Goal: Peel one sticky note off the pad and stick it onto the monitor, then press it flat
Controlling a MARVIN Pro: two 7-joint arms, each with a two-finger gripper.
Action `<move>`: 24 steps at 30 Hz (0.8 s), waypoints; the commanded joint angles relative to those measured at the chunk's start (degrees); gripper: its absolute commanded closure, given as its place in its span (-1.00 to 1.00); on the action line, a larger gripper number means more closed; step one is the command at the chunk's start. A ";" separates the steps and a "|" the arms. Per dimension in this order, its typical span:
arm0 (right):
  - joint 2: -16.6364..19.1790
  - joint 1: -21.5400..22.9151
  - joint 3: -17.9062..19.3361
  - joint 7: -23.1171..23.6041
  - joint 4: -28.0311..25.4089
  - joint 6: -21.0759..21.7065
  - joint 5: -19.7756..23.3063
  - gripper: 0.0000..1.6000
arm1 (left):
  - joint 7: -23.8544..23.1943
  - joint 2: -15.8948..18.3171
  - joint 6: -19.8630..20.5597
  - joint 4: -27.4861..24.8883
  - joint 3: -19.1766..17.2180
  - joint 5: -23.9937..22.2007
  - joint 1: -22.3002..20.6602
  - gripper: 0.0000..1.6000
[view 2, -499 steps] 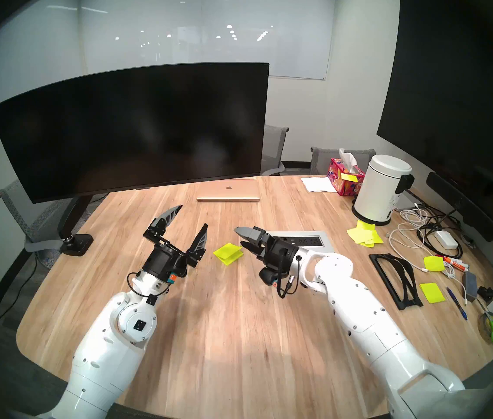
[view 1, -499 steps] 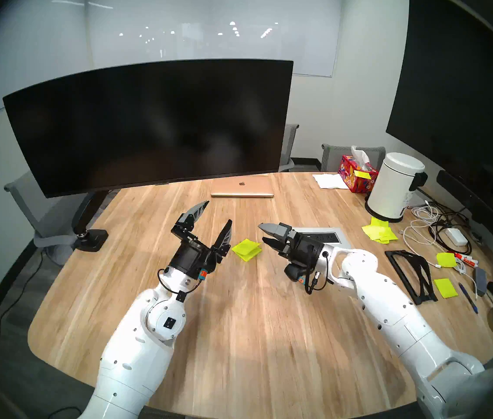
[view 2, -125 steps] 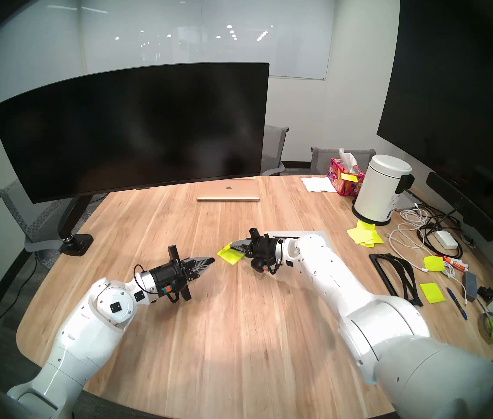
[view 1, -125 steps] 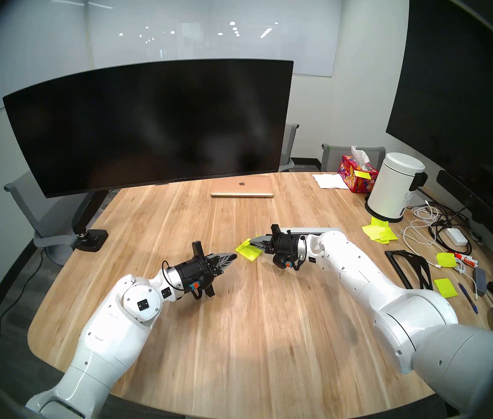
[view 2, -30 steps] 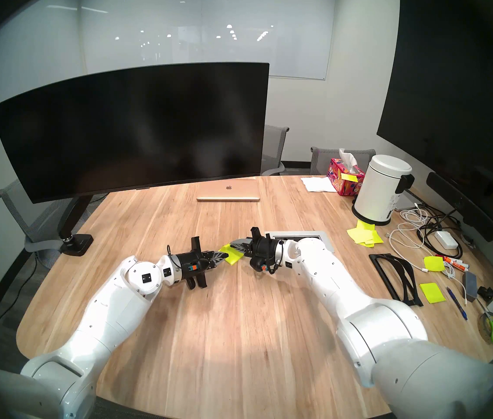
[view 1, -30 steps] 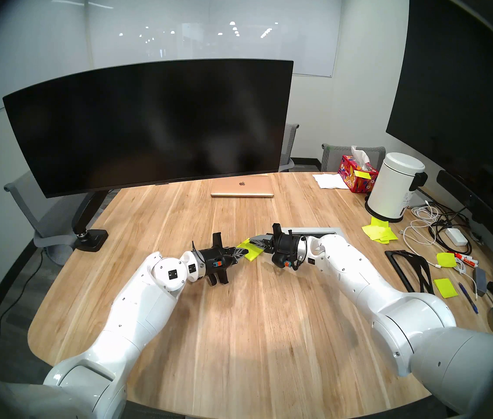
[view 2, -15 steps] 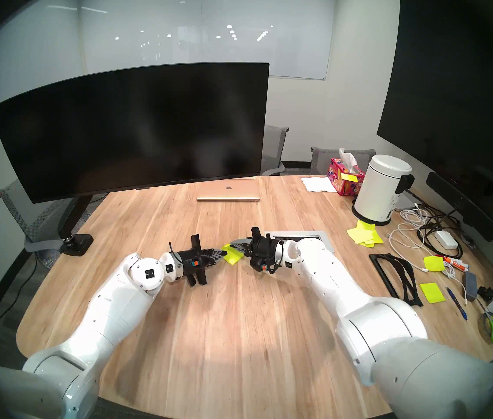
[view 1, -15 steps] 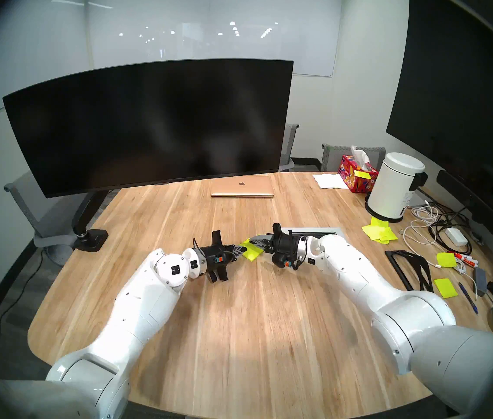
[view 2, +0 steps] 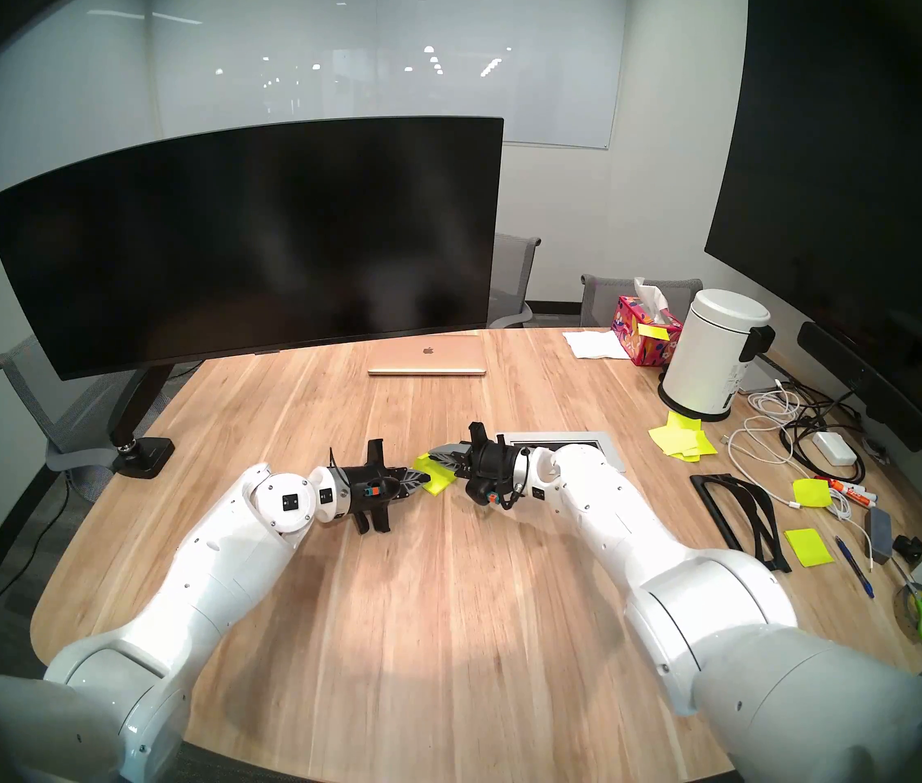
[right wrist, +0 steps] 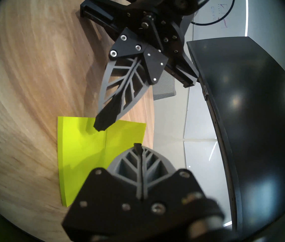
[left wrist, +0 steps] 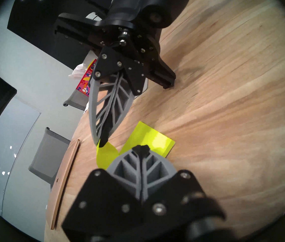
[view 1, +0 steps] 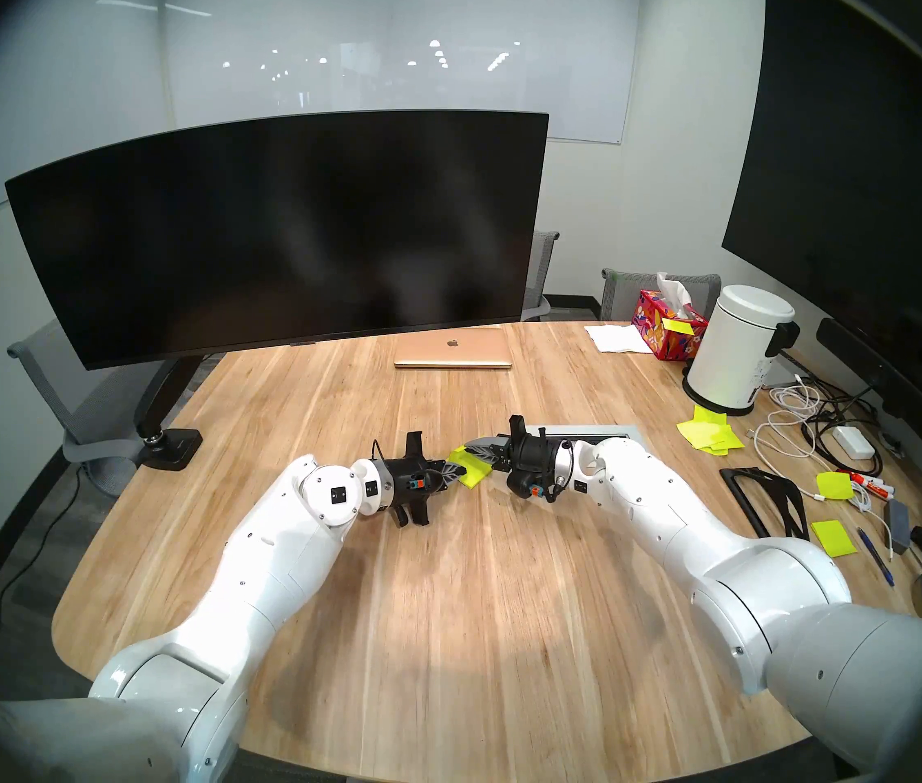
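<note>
Moved: the left gripper (view 1: 459,471) has slid closer onto the pad (view 1: 475,473).
Left gripper: fingers together, tip on the pad.
Right gripper (view 1: 468,444): fingers together, on lifted sticky note (right wrist: 126,133).
Pad: on the table (view 1: 447,595), between both grippers.

Bright overhead light; soft shadows; fisheye dark rim; wrist foregrounds blurred

Neon yellow-green pad (view 1: 474,471) on a light wood-grain table (view 1: 447,623); black-screened monitor (view 1: 289,228) at 11 o'clock; rose-gold laptop (view 1: 453,349) at 12; pink floral tissue box (view 1: 665,327) and white bin (view 1: 741,347) at 2.
</note>
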 commanded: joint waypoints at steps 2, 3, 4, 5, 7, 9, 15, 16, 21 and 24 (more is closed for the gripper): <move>-0.60 2.59 -0.28 -1.99 0.80 0.07 1.20 1.00 | 0.82 -0.06 0.47 2.44 1.72 3.45 -2.10 1.00; -0.62 2.68 -0.37 -2.11 0.89 0.07 1.21 1.00 | 0.94 -0.05 0.75 2.73 1.80 3.74 -2.10 1.00; -0.62 2.68 -0.43 -2.21 0.79 0.07 1.27 1.00 | 0.79 0.07 1.05 2.81 1.79 3.79 -2.05 1.00; -0.63 2.72 -0.52 -2.34 0.76 0.07 1.32 1.00 | 0.69 0.17 1.24 2.88 1.82 3.88 -2.03 1.00; -0.62 2.79 -0.71 -2.58 0.64 0.07 1.37 1.00 | 0.45 0.23 2.17 2.90 1.62 3.75 -1.92 1.00; -0.63 2.96 -0.82 -2.74 0.69 0.07 1.45 1.00 | 0.20 0.39 2.50 3.06 1.59 3.62 -2.05 1.00; -0.73 3.89 -1.06 -3.29 1.99 0.07 2.00 1.00 | -2.42 1.31 2.32 1.97 2.01 2.85 -3.22 1.00; -0.76 4.02 -1.02 -3.37 2.27 0.07 2.14 1.00 | -2.87 1.56 1.69 2.00 2.45 3.14 -3.52 1.00; -0.84 4.58 -1.11 -3.97 3.47 0.07 2.70 1.00 | -4.28 2.79 0.32 3.31 3.82 4.53 -4.66 1.00; -0.99 4.81 -0.82 -4.40 4.19 0.07 3.35 1.00 | -5.08 3.63 0.12 3.72 4.02 4.90 -5.21 1.00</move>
